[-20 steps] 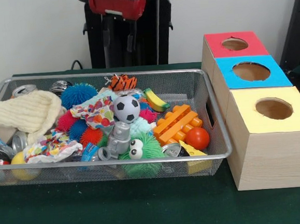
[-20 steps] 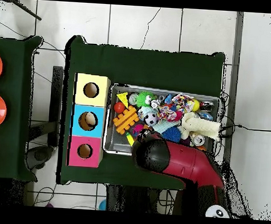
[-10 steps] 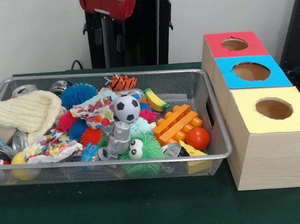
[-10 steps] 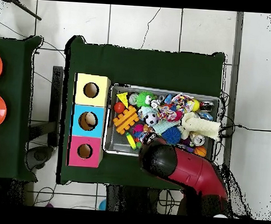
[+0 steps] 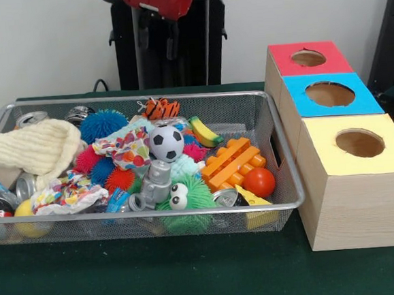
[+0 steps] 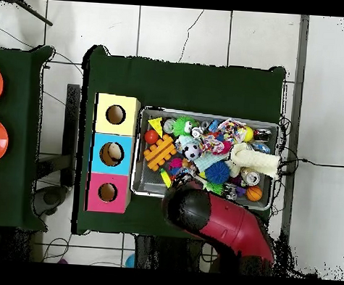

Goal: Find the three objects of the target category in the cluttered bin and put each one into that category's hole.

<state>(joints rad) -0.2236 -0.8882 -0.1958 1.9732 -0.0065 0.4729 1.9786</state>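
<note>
The hand (image 5: 158,38) hangs empty, fingers apart, above the bin (image 5: 281,182) (far rim); descend squarely onto one toy

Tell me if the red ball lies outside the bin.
No. The red ball sits inside the bin, beside the orange block.
</note>
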